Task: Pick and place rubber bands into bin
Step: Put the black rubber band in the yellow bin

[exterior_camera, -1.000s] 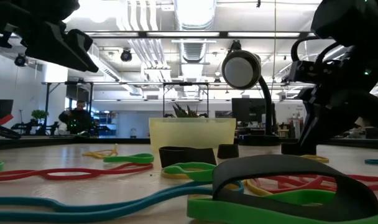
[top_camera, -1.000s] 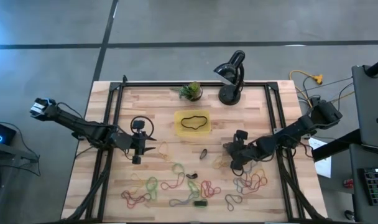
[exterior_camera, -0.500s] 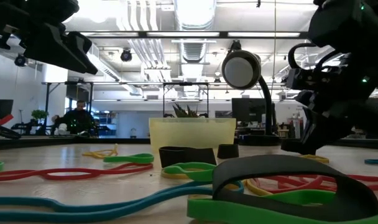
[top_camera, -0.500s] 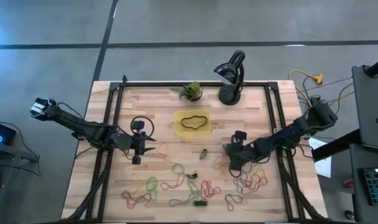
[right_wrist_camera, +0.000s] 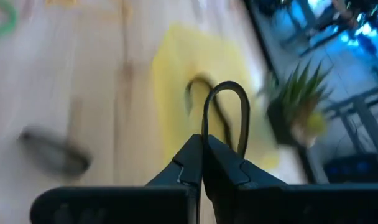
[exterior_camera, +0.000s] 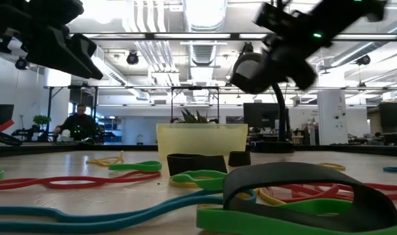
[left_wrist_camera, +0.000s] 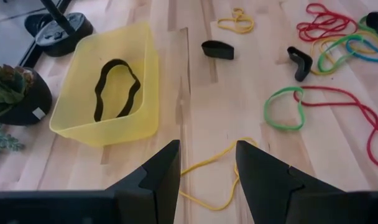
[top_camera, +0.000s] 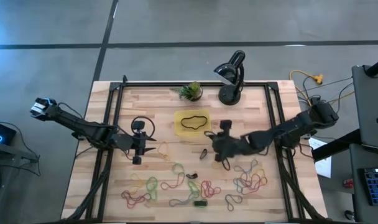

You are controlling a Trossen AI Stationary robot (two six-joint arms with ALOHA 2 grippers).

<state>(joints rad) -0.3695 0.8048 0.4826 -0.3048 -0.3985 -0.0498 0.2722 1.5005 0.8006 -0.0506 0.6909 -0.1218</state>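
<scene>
The yellow translucent bin sits mid-table with one large dark ring lying in it; the left wrist view shows it too. Many coloured rubber bands lie flat toward the near edge. My right gripper hovers just right of the bin, shut on a dark rubber band. My left gripper stands open to the left of the bin, its fingers on either side of a yellow rubber band that lies on the wood. My right gripper pinches the dark rubber band between its two fingertips at one end of the loop. The rest of the loop stands out beyond the fingertips as a narrow arch, clear of the table.
A black desk lamp and a small potted plant stand at the far edge behind the bin. A short dark band lies on the wood near the right gripper. Black frame rails run along both sides of the table.
My right gripper has lifted off the pile of bands at the right and swung toward the table's left, toward the bin, carrying the dark band clear of the table. In the low view it has risen from table level to the top of the picture.
</scene>
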